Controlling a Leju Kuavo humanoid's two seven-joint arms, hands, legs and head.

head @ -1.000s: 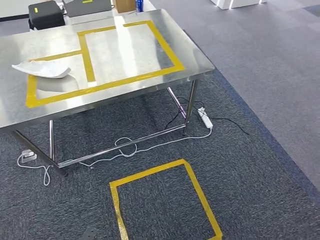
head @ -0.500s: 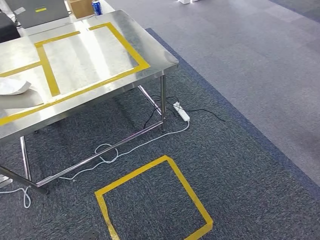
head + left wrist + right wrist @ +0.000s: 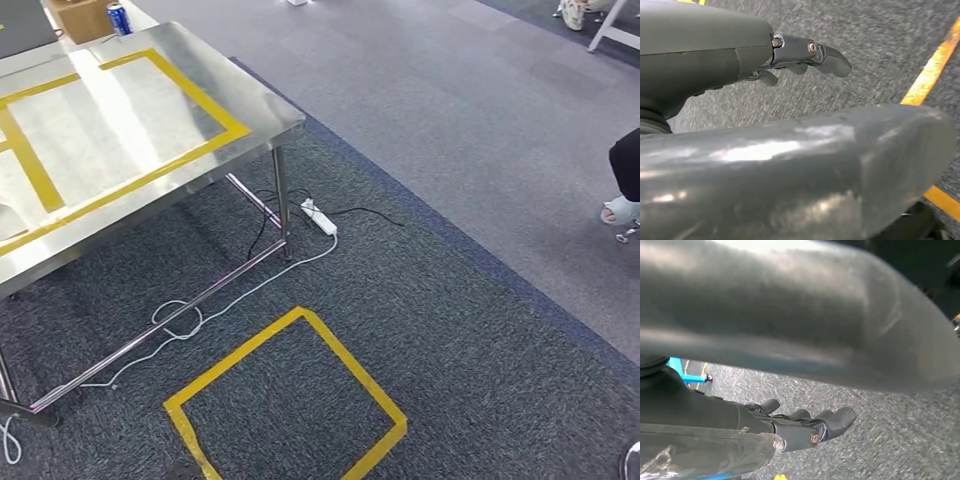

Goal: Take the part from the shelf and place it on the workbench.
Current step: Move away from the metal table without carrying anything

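Both arms hang by the carpet; left hand (image 3: pixel 806 55) empty, fingers extended; right hand (image 3: pixel 806 427) likewise; workbench (image 3: pixel 249 105) sits off left, no shelf or part visible; best finish turning before reaching

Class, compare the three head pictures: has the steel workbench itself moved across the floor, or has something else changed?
No. The workbench keeps its place beside the yellow floor square and power strip; all shift left together, so the camera turned.
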